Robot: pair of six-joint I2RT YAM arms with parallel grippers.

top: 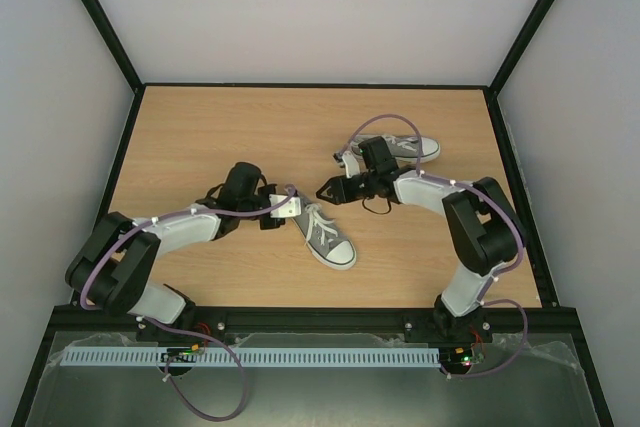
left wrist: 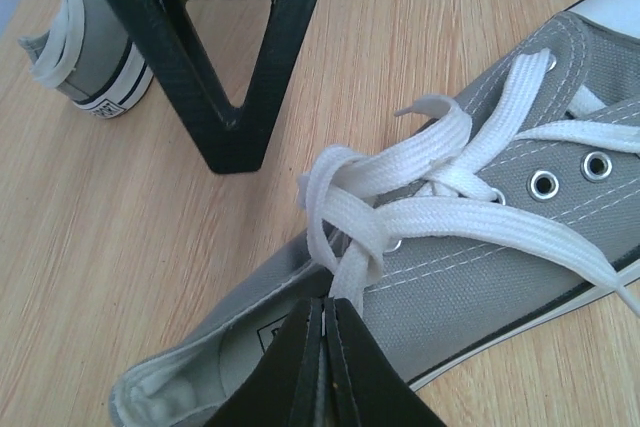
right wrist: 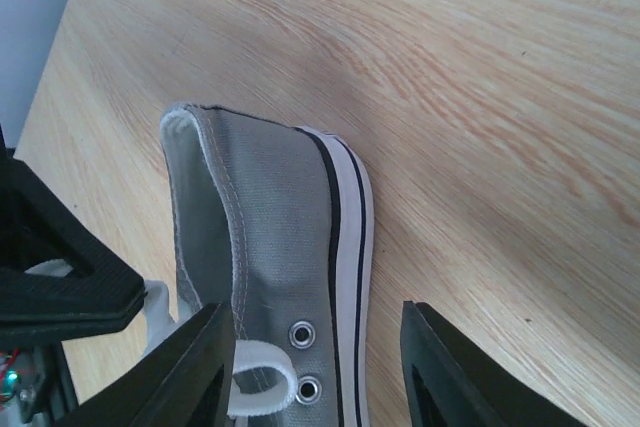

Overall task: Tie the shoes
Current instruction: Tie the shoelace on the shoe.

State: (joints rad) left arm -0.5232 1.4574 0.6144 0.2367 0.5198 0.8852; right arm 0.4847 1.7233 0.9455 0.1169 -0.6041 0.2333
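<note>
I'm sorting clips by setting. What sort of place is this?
Probably a lab robot test cell, not a home: a wooden tabletop boxed in by plain white walls on a black frame, two robot arms bolted at its near edge, and small grey sneakers as practice objects.

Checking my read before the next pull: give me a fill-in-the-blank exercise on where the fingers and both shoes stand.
The left fingers are shut on the near grey canvas sneaker's white ___.
The right fingers stand ___, gripping nothing.
The second grey sneaker lies partly under the ___ arm.
Sneakers on the light wooden table: ___.
Missing: lace; open; right; two.
</note>
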